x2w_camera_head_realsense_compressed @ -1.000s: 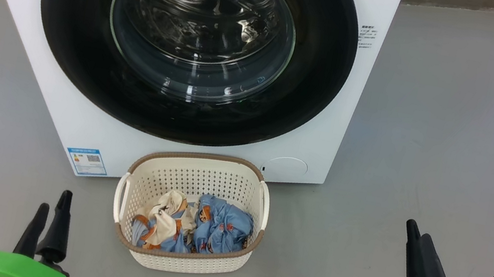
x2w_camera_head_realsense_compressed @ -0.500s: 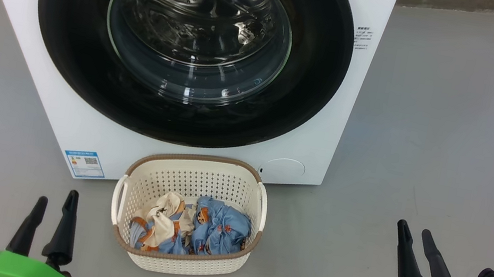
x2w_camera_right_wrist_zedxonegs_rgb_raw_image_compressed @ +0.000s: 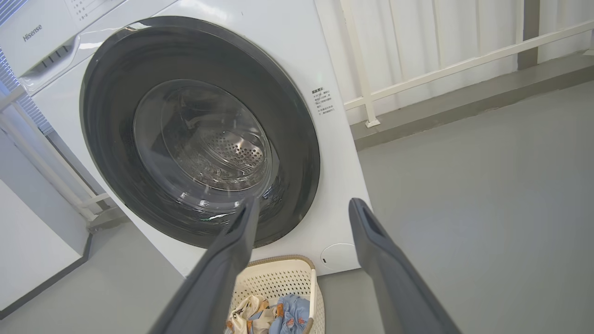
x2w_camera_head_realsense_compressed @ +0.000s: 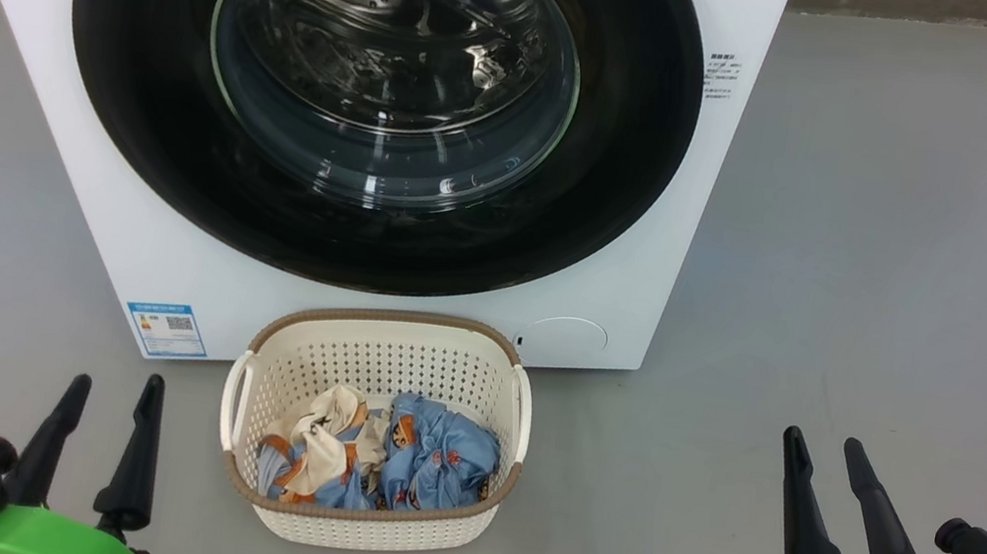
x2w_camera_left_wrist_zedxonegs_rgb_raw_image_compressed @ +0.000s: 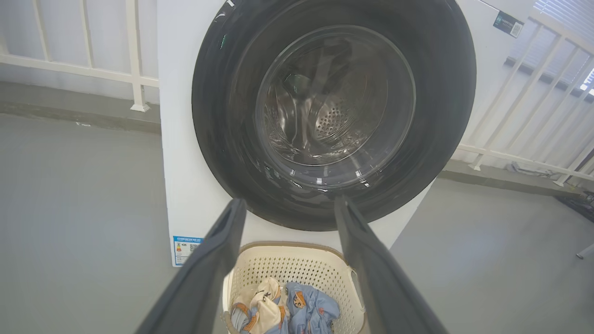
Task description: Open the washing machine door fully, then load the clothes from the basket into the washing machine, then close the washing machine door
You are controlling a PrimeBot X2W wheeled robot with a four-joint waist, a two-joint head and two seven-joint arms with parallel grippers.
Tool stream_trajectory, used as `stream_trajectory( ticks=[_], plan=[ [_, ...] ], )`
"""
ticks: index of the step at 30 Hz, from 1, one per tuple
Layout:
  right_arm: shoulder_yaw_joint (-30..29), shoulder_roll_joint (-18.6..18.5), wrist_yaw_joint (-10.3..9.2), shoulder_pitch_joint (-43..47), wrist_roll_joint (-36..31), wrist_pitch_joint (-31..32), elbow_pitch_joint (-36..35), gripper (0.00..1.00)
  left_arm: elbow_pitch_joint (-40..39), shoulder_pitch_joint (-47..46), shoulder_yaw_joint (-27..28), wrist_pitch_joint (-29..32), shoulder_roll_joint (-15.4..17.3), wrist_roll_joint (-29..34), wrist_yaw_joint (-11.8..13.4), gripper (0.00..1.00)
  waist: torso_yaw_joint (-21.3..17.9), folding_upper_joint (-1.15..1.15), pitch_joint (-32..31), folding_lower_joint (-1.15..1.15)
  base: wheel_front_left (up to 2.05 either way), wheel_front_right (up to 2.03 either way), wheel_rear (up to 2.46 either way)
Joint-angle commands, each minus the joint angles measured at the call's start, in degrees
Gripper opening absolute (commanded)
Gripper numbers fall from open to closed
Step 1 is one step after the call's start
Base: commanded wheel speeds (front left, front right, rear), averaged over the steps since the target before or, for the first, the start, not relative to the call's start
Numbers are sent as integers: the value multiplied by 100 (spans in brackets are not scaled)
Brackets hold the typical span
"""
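glossy black door (x2w_camera_head_realsense_compressed: 128,101), cream perforated basket (x2w_camera_head_realsense_compressed: 382,364)

The left end effector (x2w_camera_head_realsense_compressed: 116,385) and the right end effector (x2w_camera_head_realsense_compressed: 822,443) are both empty, fingers spread apart and pointing forward.

A smooth grey floor (x2w_camera_head_realsense_compressed: 916,240) spreads wide, edged by a darker kerb (x2w_camera_right_wrist_zedxonegs_rgb_raw_image_compressed: 464,95) on which a white railing (x2w_camera_left_wrist_zedxonegs_rgb_raw_image_compressed: 133,55) stands (its post foot rests on that kerb), with pale white panelling (x2w_camera_right_wrist_zedxonegs_rgb_raw_image_compressed: 417,32) behind the bars and what look like slatted blinds (x2w_camera_left_wrist_zedxonegs_rgb_raw_image_compressed: 564,11) at one corner.
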Motion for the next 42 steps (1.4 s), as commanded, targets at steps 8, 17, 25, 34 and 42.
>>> stream_trajectory(
  ticks=[8,17,25,34,42],
  plan=[
    [126,-62,54,-310,-779,-198,-13,100,-126,-306,228,-200,128,758,25,100,21,0,-4,0,0,0,0],
    [139,-42,58,-399,-1382,-349,151,100,-46,-327,302,-353,112,1410,68,100,18,0,-49,0,0,0,0],
    [89,-25,58,-397,-1408,-350,221,100,46,-337,462,-354,64,1456,190,100,34,0,-70,0,0,0,0],
    [41,-4,58,-389,-1415,-350,235,100,116,-341,554,-355,30,1470,237,100,69,0,-54,0,0,0,0],
    [22,22,58,-379,-1428,-350,213,100,108,-339,597,-355,16,1505,259,100,75,0,-47,0,0,0,0]
  ],
)
